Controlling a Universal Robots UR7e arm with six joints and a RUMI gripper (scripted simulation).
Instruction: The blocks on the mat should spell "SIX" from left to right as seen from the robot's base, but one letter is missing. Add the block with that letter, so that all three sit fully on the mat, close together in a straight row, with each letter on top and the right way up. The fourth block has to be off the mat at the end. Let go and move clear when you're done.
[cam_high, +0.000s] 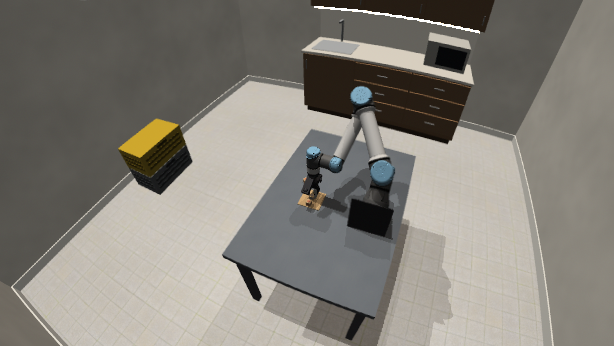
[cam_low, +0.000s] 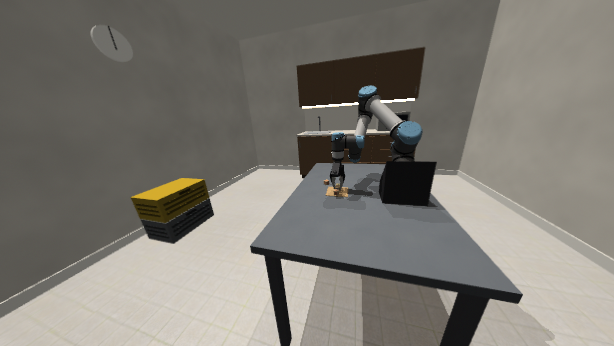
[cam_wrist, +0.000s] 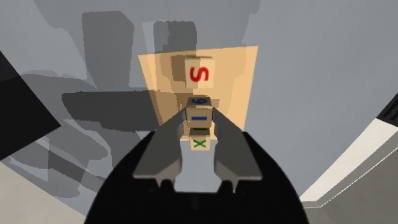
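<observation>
In the wrist view a tan mat (cam_wrist: 200, 85) lies on the grey table. A block with a red S (cam_wrist: 199, 74) sits on the far part of the mat. A block with a green X (cam_wrist: 199, 143) sits at the near end, low between my fingers. My gripper (cam_wrist: 199, 108) is shut on a block with a blue I (cam_wrist: 199, 116) and holds it just above the gap between the S and X blocks. In the top and exterior views the gripper (cam_high: 312, 192) points straight down over the mat (cam_high: 313, 201). A fourth small block (cam_low: 326, 181) lies on the table just beside the mat (cam_low: 340, 192).
A black box (cam_high: 370, 216) stands on the table by the arm's base, right of the mat. A yellow and black stack of crates (cam_high: 155, 155) sits on the floor to the left. Kitchen cabinets (cam_high: 390, 85) line the back wall.
</observation>
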